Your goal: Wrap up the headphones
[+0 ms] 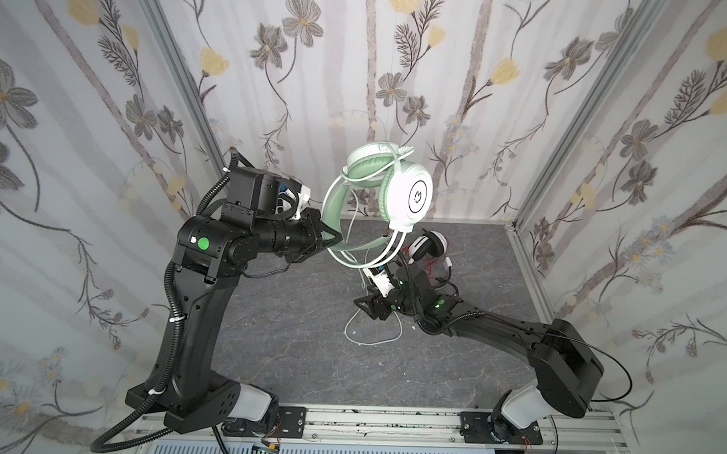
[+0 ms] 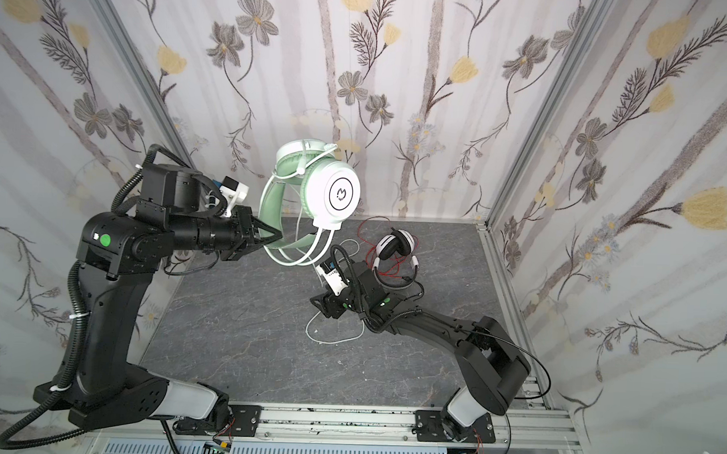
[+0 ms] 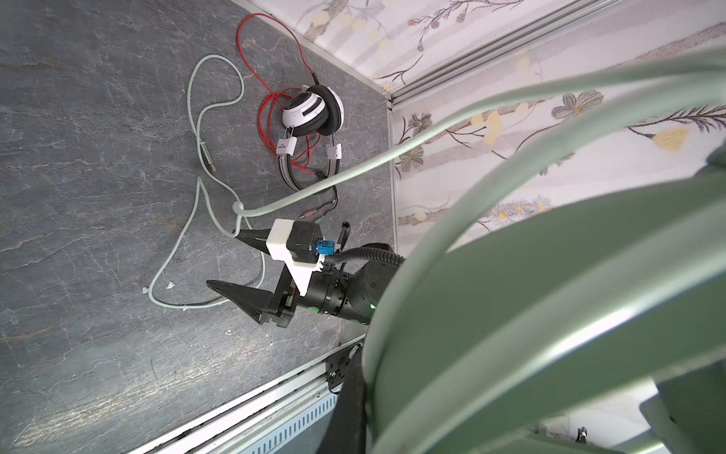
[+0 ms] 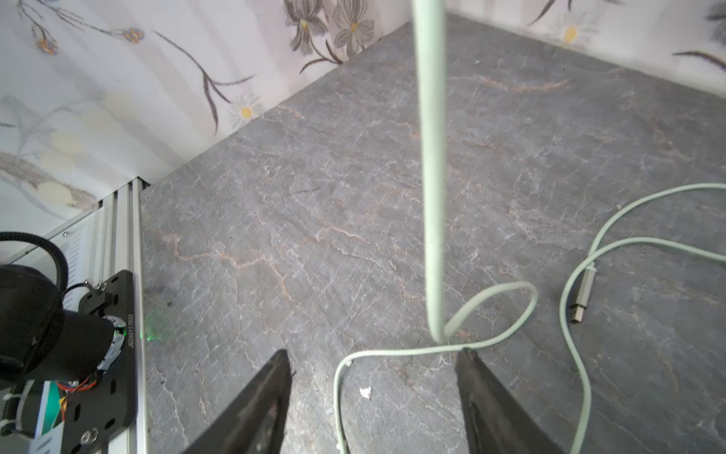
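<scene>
Left claw (image 1: 336,240), closed on the headband (image 1: 330,210) of the mint-green headset (image 1: 410,196), holds it aloft above the surface (image 1: 282,350). Right claw (image 4: 375,353), jaws wide, sits low; the pale green-white cord (image 4: 432,196) hangs down and crosses just before its tips. White-and-black headset (image 1: 427,243) with red cord (image 3: 261,129) lies beyond, near the back right corner.

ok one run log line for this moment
left gripper shut on mint-green headset, in air | right gripper open at pale cord | white-and-black headset on table
</scene>
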Available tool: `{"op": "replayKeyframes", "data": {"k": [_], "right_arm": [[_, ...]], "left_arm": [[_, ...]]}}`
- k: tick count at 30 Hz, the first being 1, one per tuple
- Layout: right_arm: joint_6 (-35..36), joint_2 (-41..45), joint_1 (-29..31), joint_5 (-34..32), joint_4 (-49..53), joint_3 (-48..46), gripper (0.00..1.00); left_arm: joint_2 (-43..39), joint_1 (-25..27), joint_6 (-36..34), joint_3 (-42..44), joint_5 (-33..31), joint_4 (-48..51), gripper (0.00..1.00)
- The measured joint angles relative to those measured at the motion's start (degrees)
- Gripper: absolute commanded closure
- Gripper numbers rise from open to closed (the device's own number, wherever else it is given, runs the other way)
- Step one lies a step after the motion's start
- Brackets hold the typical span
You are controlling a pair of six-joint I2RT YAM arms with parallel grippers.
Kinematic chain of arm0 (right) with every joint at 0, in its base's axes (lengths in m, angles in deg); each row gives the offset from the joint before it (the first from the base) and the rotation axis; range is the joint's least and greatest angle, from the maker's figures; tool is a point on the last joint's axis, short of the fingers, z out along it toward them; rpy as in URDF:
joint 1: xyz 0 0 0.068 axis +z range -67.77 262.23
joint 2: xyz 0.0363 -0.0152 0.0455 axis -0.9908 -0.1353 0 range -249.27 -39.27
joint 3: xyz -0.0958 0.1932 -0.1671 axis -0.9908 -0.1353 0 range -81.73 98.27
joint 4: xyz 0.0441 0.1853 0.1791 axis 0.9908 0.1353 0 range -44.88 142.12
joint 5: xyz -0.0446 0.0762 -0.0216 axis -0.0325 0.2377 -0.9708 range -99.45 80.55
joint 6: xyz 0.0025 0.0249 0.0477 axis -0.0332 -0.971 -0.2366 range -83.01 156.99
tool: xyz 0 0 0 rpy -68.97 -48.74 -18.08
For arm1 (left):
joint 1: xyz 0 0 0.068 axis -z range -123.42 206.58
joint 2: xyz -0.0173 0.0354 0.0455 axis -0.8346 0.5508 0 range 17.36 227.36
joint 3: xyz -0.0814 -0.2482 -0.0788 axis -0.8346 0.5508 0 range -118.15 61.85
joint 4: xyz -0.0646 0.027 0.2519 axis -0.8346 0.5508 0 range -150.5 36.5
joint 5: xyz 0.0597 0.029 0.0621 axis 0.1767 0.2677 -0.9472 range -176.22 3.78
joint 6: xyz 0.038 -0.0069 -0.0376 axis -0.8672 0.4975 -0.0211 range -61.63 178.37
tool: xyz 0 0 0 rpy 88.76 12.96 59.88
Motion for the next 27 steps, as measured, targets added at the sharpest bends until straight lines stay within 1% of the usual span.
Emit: {"op": "replayKeyframes", "data": {"k": [4,8,13,17,21,24,27], "right_arm": [[-1.8,0.5,0.1,-2.5,-4.8,-0.9,0.37],[-3.5,-0.3,0.1,-3.8,-8.6,-1.1,0.37],[-6.0,-2.5,0.1,-3.8,-14.0,-2.3,0.38],[-7.9,-4.5,0.1,-3.9,-18.4,-2.8,0.40],[-9.2,-6.3,0.1,-4.3,-20.3,-2.5,0.42],[-9.9,-7.1,0.1,-4.7,-21.2,-2.2,0.49],[-10.1,-8.0,0.0,-4.9,-22.1,-1.8,0.60]], "left_arm": [[-0.1,-0.1,0.2,0.0,0.3,-0.1,1.00],[-0.1,-0.3,0.8,0.0,0.6,-0.2,1.00],[0.0,-1.1,1.3,-0.5,1.7,-0.2,1.00],[0.1,-2.1,1.3,-0.7,3.0,-0.2,1.00],[0.1,-2.6,1.4,-0.7,3.7,-0.2,1.00],[0.1,-2.8,1.5,-0.7,4.3,-0.2,1.00],[0.1,-3.2,1.7,-0.8,5.2,-0.2,1.00]]}}
